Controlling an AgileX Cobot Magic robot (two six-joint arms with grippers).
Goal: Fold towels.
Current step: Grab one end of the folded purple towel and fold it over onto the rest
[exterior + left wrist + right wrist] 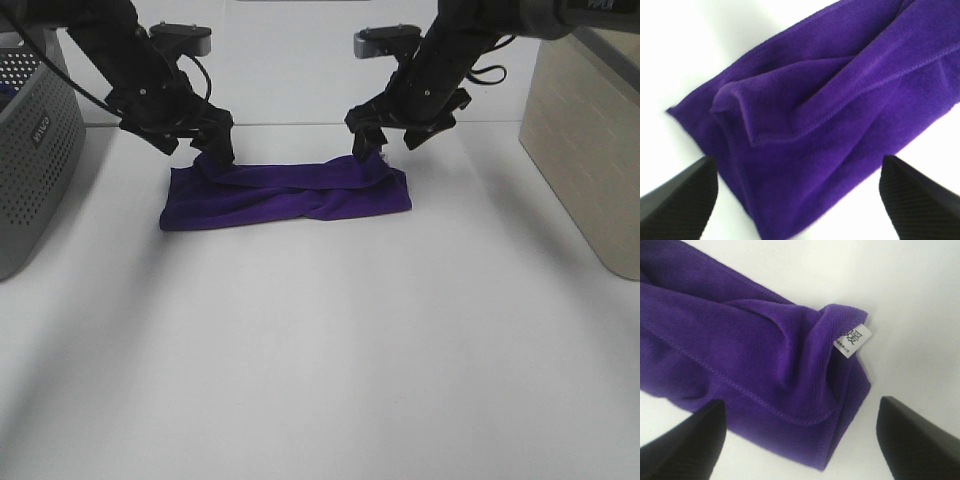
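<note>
The deep purple towel (285, 195) lies folded into a long strip on the white table, with loose wrinkles across it. My left gripper (213, 152) is open just above the towel's far left corner; in the left wrist view its fingertips (682, 200) straddle the towel (830, 115) without holding it. My right gripper (370, 150) is open above the far right corner. In the right wrist view the towel (740, 355) shows its small white tag (852, 340) on the folded-over corner, between the spread fingertips (912, 440).
A grey perforated basket (30, 150) stands at the left edge of the table. A beige box-like bin (590, 140) stands at the right edge. The white table (320, 350) stretches toward the front.
</note>
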